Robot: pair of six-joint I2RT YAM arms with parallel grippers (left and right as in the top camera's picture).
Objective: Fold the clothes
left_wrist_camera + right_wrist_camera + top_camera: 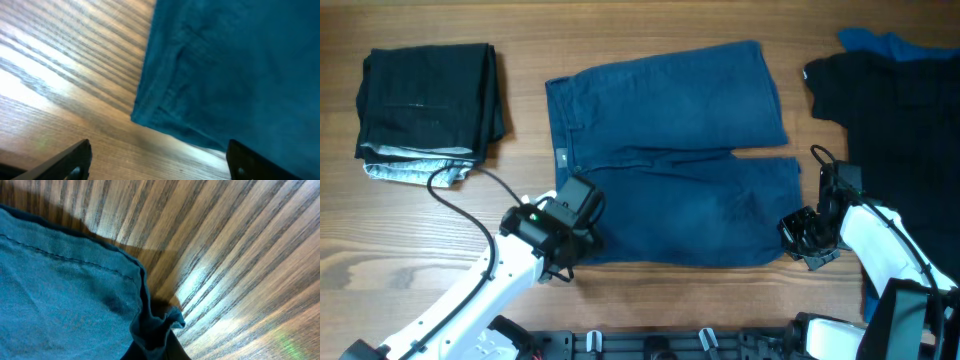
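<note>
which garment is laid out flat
The navy shorts in the middle: the black stack at left is folded, the black and blue clothes at right are heaped.

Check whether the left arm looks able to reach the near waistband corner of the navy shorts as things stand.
Probably yes. The left gripper stands open right at that corner of the navy shorts, which lies flat on the table just ahead of its fingers, with nothing between.
</note>
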